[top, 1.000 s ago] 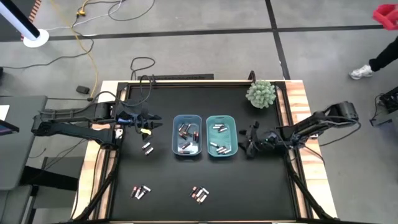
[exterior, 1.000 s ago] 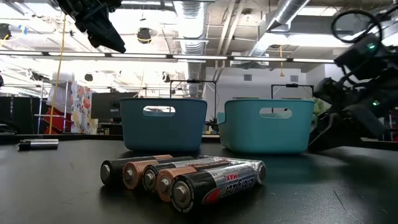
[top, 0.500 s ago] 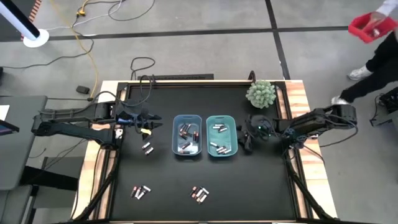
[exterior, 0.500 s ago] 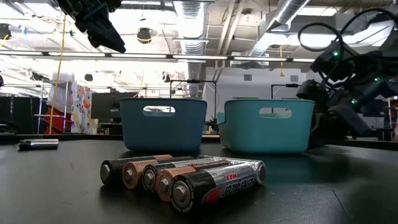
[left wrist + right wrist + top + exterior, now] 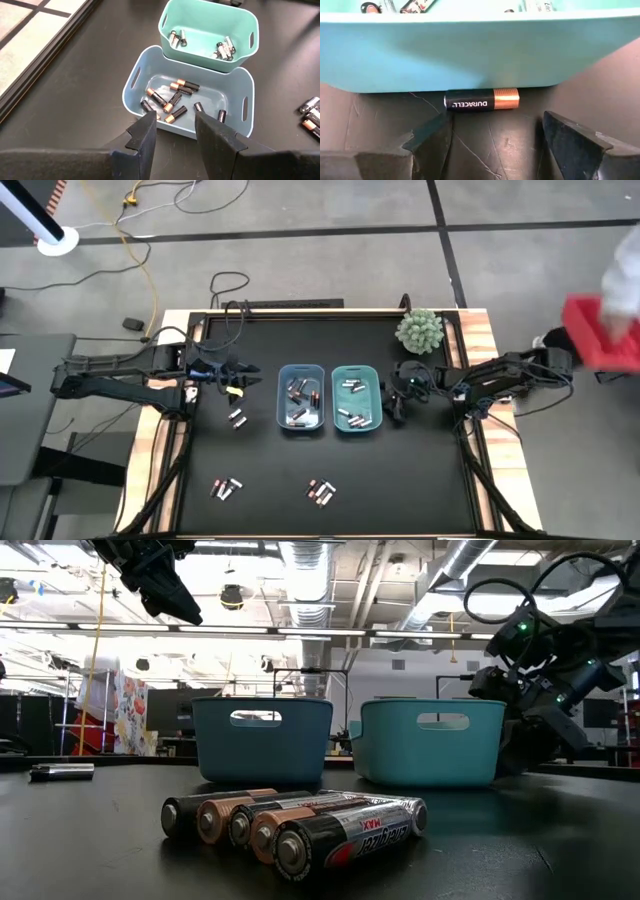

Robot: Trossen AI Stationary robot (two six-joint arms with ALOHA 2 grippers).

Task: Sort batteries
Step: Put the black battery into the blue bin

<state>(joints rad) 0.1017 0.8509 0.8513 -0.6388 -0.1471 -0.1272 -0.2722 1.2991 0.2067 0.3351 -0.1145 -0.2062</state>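
We have cells in both bins (image 5: 300,395); loose batteries (image 5: 226,488) remain near the table's front edge. Right gripper (image 5: 492,137) gapes wide around one battery (image 5: 481,99); left gripper (image 5: 173,131) half-open, empty.

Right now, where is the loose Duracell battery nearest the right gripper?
The Duracell battery lies on the table against the teal bin's outer wall, on the right arm's side, directly ahead of the open right gripper.

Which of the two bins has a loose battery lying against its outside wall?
The teal bin, nearer the right pincer: a black-and-copper battery lies against its wall. The blue bin has none there.
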